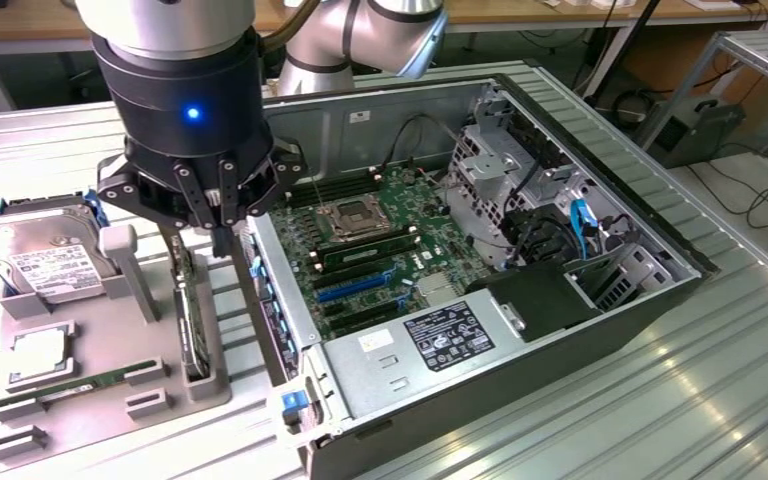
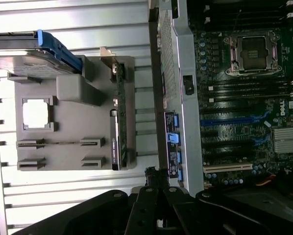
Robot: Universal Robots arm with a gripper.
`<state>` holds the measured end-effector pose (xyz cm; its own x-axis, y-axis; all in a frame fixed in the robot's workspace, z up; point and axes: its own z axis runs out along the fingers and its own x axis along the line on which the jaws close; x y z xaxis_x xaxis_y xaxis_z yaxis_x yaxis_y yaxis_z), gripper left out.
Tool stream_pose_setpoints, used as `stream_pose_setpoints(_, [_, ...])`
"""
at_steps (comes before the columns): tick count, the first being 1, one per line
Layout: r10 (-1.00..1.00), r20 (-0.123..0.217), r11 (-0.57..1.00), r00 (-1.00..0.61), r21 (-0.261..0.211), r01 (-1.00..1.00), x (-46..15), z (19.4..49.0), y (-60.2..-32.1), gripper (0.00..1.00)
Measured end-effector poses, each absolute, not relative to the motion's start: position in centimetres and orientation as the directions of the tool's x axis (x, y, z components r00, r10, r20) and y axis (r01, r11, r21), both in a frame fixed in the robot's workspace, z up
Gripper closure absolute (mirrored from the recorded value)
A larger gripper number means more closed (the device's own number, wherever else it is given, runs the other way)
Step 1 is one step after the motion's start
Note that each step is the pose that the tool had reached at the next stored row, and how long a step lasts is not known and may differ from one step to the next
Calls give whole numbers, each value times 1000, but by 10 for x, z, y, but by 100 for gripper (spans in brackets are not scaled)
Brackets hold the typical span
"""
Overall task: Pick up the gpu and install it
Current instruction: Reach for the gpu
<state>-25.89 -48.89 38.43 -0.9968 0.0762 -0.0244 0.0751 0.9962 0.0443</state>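
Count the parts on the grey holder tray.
4: hard drive at the back, CPU in the middle, RAM stick in front, gpu on edge beside the case. None seems hidden.

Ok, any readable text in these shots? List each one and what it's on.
"DELL": apparently, white and sideways on the motherboard, near its edge.
Power supply label: print too small to read.
Hard drive label: print too small to read.
Graphics card: white print along its edge, blurred.
Nothing else legible.
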Motion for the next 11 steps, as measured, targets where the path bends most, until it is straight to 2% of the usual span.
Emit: stream_pose_setpoints(11, [76, -24, 996, -997, 44, 75, -259, 384, -494, 89])
